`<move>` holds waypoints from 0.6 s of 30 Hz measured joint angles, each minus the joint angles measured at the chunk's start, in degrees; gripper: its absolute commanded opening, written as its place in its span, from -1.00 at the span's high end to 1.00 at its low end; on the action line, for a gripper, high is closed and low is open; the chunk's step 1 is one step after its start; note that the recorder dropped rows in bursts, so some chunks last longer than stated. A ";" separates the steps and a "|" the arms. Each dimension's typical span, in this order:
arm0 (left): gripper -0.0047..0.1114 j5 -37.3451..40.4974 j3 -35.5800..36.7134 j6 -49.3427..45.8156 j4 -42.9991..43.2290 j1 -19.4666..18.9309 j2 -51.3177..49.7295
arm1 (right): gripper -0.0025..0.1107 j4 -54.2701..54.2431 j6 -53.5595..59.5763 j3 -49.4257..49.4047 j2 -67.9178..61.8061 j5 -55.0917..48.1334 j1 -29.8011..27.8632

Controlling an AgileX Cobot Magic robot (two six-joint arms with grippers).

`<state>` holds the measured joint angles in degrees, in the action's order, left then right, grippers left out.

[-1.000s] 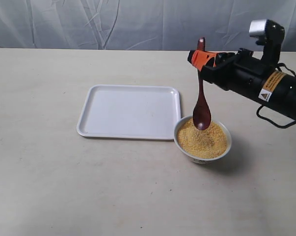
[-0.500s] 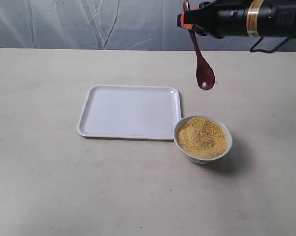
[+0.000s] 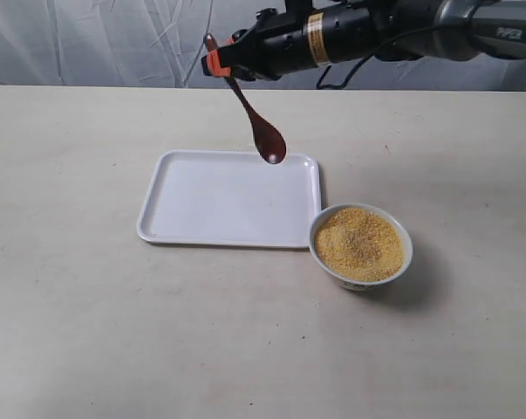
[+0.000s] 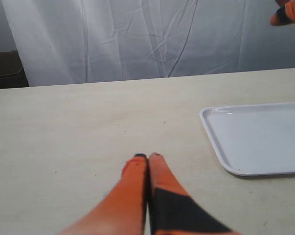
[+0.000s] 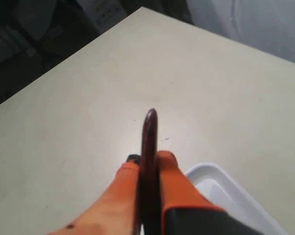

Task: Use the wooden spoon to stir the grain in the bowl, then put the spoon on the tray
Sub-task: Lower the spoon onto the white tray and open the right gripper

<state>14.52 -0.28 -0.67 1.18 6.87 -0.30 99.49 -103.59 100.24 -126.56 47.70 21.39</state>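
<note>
My right gripper (image 3: 214,61) is shut on the handle of the dark wooden spoon (image 3: 256,118), which hangs slanted in the air with its head over the far edge of the white tray (image 3: 184,205). The right wrist view shows the spoon handle (image 5: 149,147) clamped between the orange fingers (image 5: 172,181), with a corner of the tray (image 5: 220,188) below. The small white bowl (image 3: 360,278) of golden grain (image 3: 360,243) stands at the tray's near right corner, apart from the spoon. My left gripper (image 4: 147,157) is shut and empty over bare table, left of the tray (image 4: 257,139).
A white draped cloth (image 3: 114,39) hangs behind the table. The right arm (image 3: 367,30) stretches across the back of the scene above the table. The beige tabletop (image 3: 158,332) spreads wide in front of the tray and bowl.
The right gripper lifted the spoon out of the grain, then carried it left from above the bowl to above the tray's far edge. The bowl and tray stayed put.
</note>
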 measured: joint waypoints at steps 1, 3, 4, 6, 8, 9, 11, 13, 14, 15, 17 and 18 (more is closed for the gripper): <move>0.92 0.00 0.00 0.00 0.00 0.00 0.00 | 0.97 0.09 0.00 1.16 -1.34 1.34 0.00; 0.92 0.00 0.00 0.00 0.00 0.00 0.00 | 0.97 0.13 0.10 3.60 -4.36 5.46 0.00; 0.92 0.00 0.00 0.00 0.00 0.00 0.00 | 0.97 0.13 0.10 4.40 -5.44 7.29 0.00; 0.92 0.00 0.00 0.00 0.00 0.00 0.00 | 0.97 0.35 0.10 5.95 -7.82 11.58 0.00; 0.92 0.00 0.00 0.00 0.00 0.00 0.00 | 0.97 0.57 -0.33 6.81 -9.59 13.93 0.00; 0.92 0.00 0.00 0.00 0.00 0.00 0.00 | 0.97 0.71 -0.87 7.11 -10.33 14.29 0.09; 0.92 0.00 0.00 0.00 0.00 0.00 0.00 | 0.97 0.69 -3.21 7.49 -11.36 14.01 0.09; 0.92 0.00 0.00 0.00 0.00 0.00 0.00 | 0.97 0.87 -7.23 8.37 -11.93 13.16 0.09; 0.92 0.00 0.00 0.00 0.00 0.00 0.00 | 0.97 0.87 -10.32 9.22 -12.13 12.42 0.09; 0.92 0.00 0.00 0.00 0.00 0.00 0.00 | 0.97 0.87 -11.96 9.83 -12.13 11.76 0.09; 0.92 0.00 0.00 0.00 0.00 0.00 0.00 | 0.97 0.87 -14.03 11.42 -12.13 11.07 0.15; 0.92 0.00 0.00 0.00 0.00 0.00 0.00 | 0.97 0.87 -14.27 11.84 -12.13 10.91 0.24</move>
<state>14.52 -0.28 -0.67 1.18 6.87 -0.30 100.36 -117.86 112.08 -138.70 58.62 21.63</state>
